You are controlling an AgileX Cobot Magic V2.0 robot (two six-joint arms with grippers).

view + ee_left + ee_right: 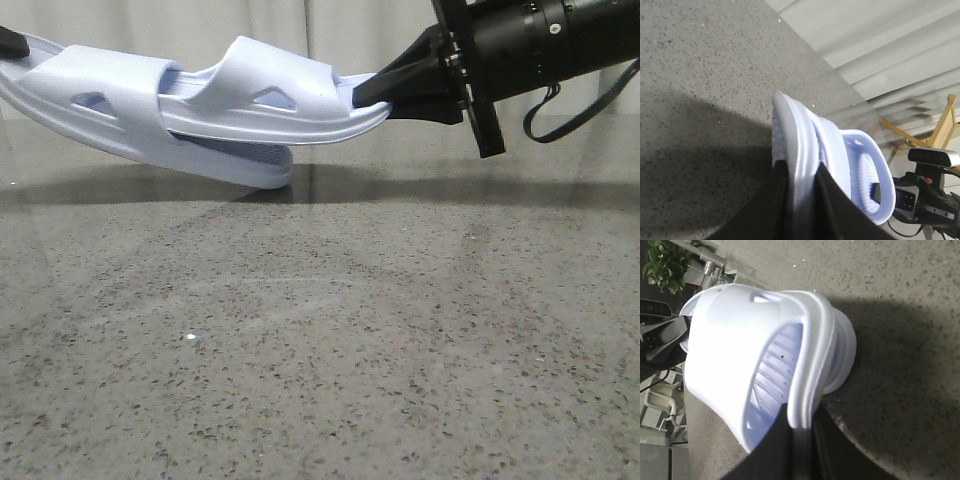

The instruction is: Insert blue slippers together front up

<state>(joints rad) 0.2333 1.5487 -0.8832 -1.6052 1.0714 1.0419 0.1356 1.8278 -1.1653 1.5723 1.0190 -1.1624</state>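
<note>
Two pale blue slippers hang in the air above the table, nested into each other. The upper slipper (290,100) lies with its heel through the strap of the lower slipper (110,110). My right gripper (375,92) is shut on the upper slipper's toe edge (807,390). My left gripper (12,42) at the far left is shut on the lower slipper's sole edge (802,150). The lower slipper's end (255,165) dips close to the table; contact cannot be told.
The speckled grey stone table (320,340) spreads under both arms. A pale curtain (250,20) hangs behind. The right arm's black wrist and a cable (545,110) sit at the upper right. The left wrist view shows a wooden frame (940,125) beyond the table.
</note>
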